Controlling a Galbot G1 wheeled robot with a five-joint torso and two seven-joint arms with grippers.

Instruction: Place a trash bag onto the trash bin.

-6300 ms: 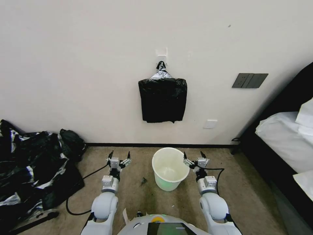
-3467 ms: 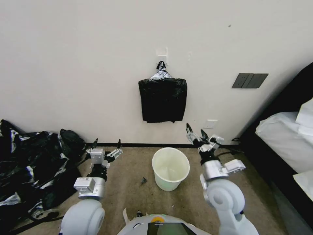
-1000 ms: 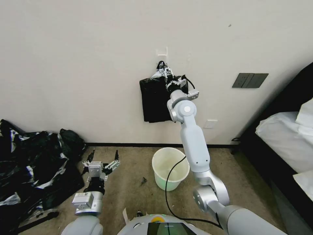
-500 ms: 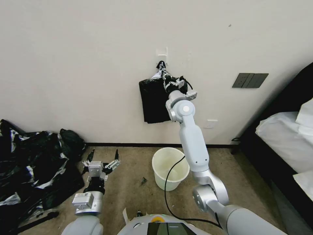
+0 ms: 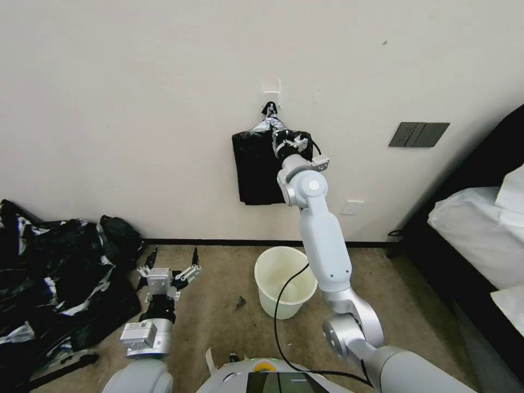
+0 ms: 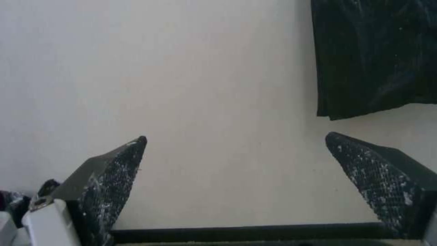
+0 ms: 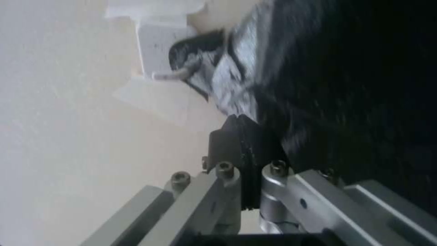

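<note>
The cream-white trash bin [image 5: 281, 308] stands open on the carpet by the wall. Above it a flat black bundle [image 5: 254, 169] hangs from a wall hook [image 5: 271, 87]. My right gripper [image 5: 280, 137] is raised to the bundle's top, just under its peak. It is shut, empty, by the front glossy sheet there, the trash bag [image 5: 271, 126], which lies against the bundle. In the right wrist view the closed gripper [image 7: 240, 119] is empty, its tips by the silvery plastic [image 7: 237, 85] below the hook [image 7: 159, 51]. My left gripper [image 5: 173, 252] waits open low beside the bin, facing the wall [image 6: 234, 138].
A large heap of black-and-silvery plastic [image 5: 49, 273] lies on the floor at the left. A bed [image 5: 480, 229] stands at the right. My right arm's cable [image 5: 278, 311] droops across the bin. A dark wall plate [image 5: 418, 134] and a socket [image 5: 352, 207] sit on the wall.
My right arm rose from beside the bin to the bundle's peak. Over the last second its gripper slid a little down the top. The left arm shifted left earlier and now holds still.
</note>
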